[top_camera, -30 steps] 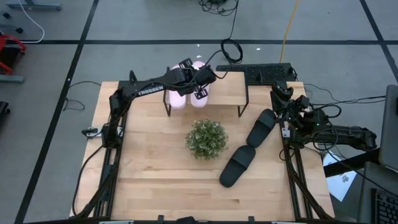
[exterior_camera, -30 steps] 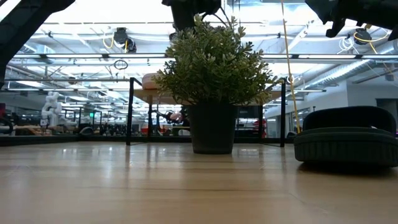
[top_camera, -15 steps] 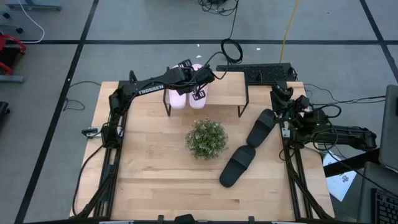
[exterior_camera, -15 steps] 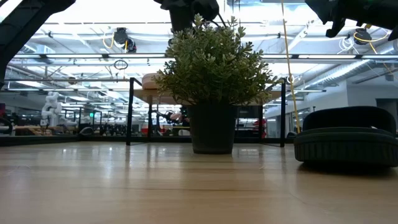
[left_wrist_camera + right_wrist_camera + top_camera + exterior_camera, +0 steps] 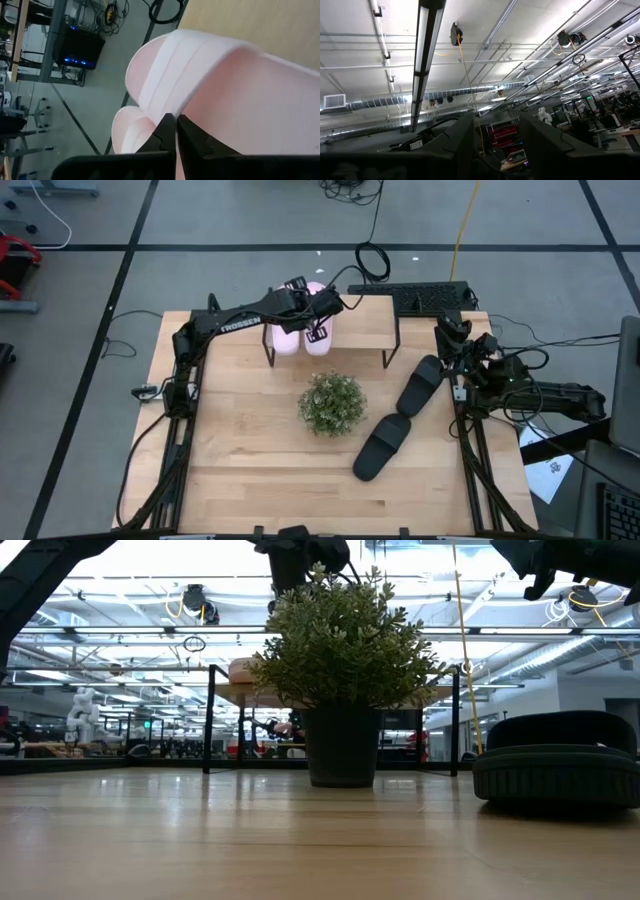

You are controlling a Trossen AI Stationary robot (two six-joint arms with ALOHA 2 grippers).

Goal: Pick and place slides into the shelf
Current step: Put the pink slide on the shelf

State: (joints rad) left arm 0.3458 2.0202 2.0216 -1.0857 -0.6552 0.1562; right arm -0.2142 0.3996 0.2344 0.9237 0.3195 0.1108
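Observation:
Two pale pink slides [image 5: 303, 334] lie side by side on the left end of the shelf [image 5: 365, 326], overhanging the plank's far edge. My left gripper [image 5: 318, 307] hovers over them, shut. In the left wrist view its fingertips [image 5: 176, 125] stand right at the broad strap of one pink slide [image 5: 225, 90]. Two black slides rest on the table, one [image 5: 420, 385] by the shelf's right legs, one [image 5: 382, 447] nearer; the nearer one fills the low view's right [image 5: 555, 760]. My right gripper [image 5: 455, 345] waits open at the table's right edge, pointing up [image 5: 495, 140]. My left gripper's shut fingertips [image 5: 169, 131] stand against the pink slide's strap [image 5: 200, 100], coming from above. Whether they touch it, I cannot tell.
A potted green plant [image 5: 332, 402] stands mid-table between the shelf and the near edge, and blocks the low view's middle [image 5: 340, 670]. A dark keyboard [image 5: 420, 295] lies beyond the shelf's right end. Bare wood [image 5: 240, 440] spreads left of the plant.
My left arm has sunk a little, its gripper staying over the pink slides. The right pink slide has shifted a little left and nearer; the other slides have kept their places.

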